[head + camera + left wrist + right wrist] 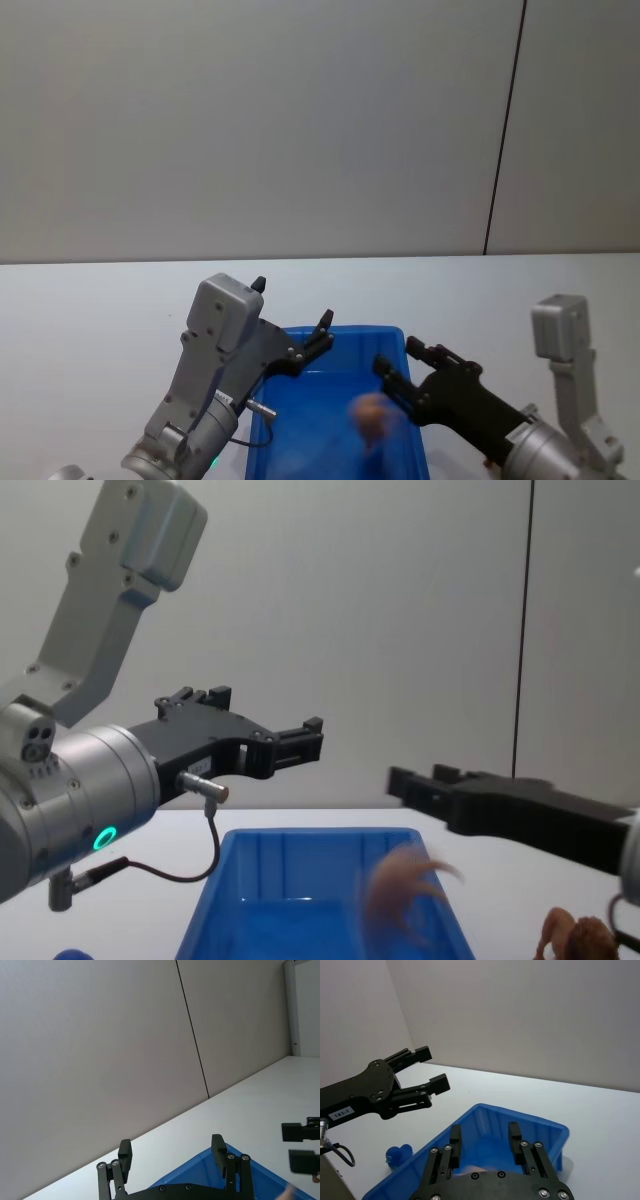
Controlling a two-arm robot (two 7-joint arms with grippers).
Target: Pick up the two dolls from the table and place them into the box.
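Right pincer (485, 1134) is held above the right half of the box (345, 329). Its black fingers are spread apart and nothing is gripped between them. Left pincer (431, 1066) is held above the far left corner of the box, raised clear of the rim. Its two fingers are likewise parted and empty.

Beside the near right of the box, a brown lion doll (575, 935) is seen on the white table (90, 300). It is set apart from the box wall and partly cut off by the chest view's lower edge. To the left of the box, near its front end, a small blue object (397, 1154) is seen on the table; what it is cannot be told.

Inside the blue walls of the box, below the right pincer, a pinkish doll (370, 415) is shown smeared by motion. It is touched by neither pincer. Whether it rests on the floor of the box cannot be told.

Past the far rim of the box, the table is seen running back to a grey wall (250, 120). The wall is crossed by one dark upright seam (505, 130), to the right of the box.
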